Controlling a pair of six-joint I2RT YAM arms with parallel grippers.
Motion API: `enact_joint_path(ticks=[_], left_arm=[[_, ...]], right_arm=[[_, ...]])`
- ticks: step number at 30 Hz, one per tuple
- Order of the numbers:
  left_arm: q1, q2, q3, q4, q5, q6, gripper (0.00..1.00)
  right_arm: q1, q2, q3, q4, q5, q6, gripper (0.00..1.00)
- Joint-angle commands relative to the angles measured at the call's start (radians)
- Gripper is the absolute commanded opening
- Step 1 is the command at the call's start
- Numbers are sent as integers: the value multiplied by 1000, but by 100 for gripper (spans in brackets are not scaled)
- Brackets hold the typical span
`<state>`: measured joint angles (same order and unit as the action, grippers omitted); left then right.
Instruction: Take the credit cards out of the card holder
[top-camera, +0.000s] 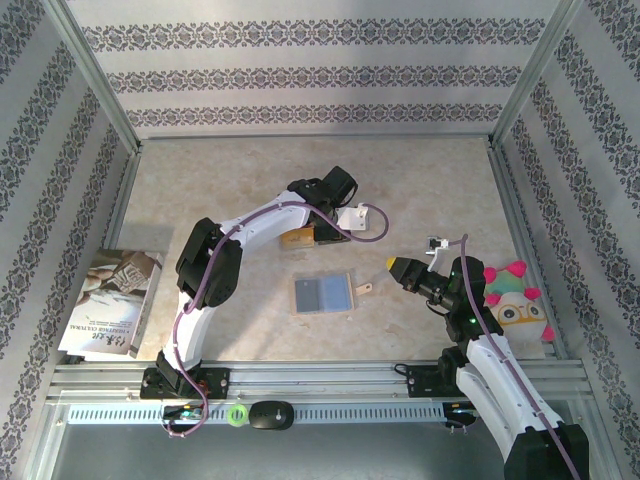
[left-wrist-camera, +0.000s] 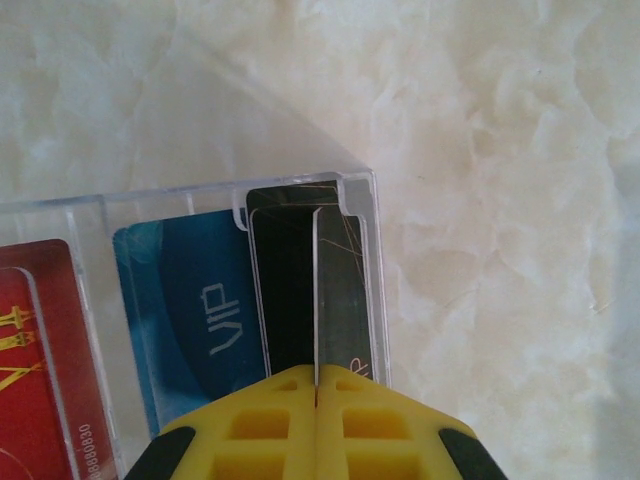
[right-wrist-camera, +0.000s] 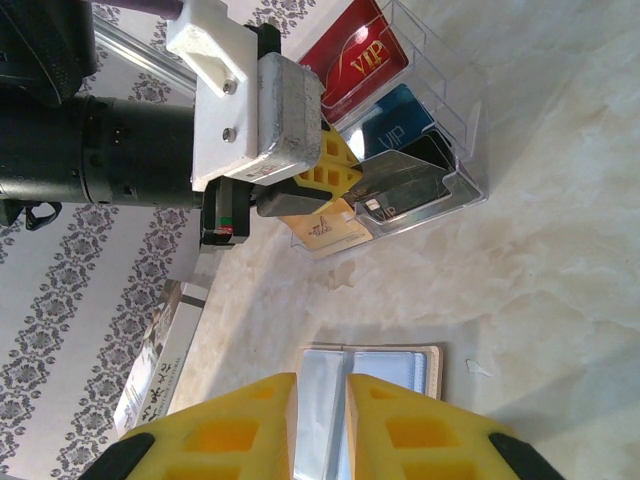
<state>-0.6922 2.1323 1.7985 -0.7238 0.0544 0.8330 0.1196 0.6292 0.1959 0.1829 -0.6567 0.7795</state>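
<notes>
I look down from the top camera. The card holder (top-camera: 323, 295) lies open and flat near the middle of the worktop (top-camera: 440, 190). Its grey-blue inside faces up. Its little strap tab (top-camera: 364, 289) sticks out at its 3 o'clock side. Nothing touches it.

My left pincer (top-camera: 303, 238) is at 12 o'clock from the card holder, a short way off. In the left wrist camera the left pincer (left-wrist-camera: 315, 378) is pressed tight on a dark card (left-wrist-camera: 285, 290). The card sits in the end slot of a clear rack (left-wrist-camera: 150, 205). A blue card (left-wrist-camera: 190, 290) stands in the next slot, and a red card (left-wrist-camera: 30, 350) is past that one.

My right pincer (top-camera: 393, 264) hangs at 2 o'clock from the card holder, near it but apart. In the right wrist camera the right pincer (right-wrist-camera: 320, 390) has a narrow gap and holds nothing. Through that gap I see the card holder (right-wrist-camera: 395, 375) on the worktop below. Farther off I see the left pincer (right-wrist-camera: 345, 170) holding the dark card (right-wrist-camera: 400, 185) at the clear rack (right-wrist-camera: 465, 150). A tan card (right-wrist-camera: 325, 230) lies just under it.

A printed booklet (top-camera: 110, 300) lies far off at 9 o'clock. A soft toy (top-camera: 515, 300) sits far off at 3 o'clock.
</notes>
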Motion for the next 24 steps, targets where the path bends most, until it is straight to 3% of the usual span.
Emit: enact_joint_path(ticks=[1,12,20,24], left_arm=[[11,-8,-16,30,-17,-14,0],[11,-29,5,58,-22,-71,20],[14,-51,26,87,-29,-137,19],[44,-312,-145,409,44,-464,26]], right_arm=[[-6,-6,11,19,-19,3,21],[-7,-6,10,20,-21,8,23],[-5,12,8,-1,-29,-4,26],[104,130,53,-57,-3,-89,30]])
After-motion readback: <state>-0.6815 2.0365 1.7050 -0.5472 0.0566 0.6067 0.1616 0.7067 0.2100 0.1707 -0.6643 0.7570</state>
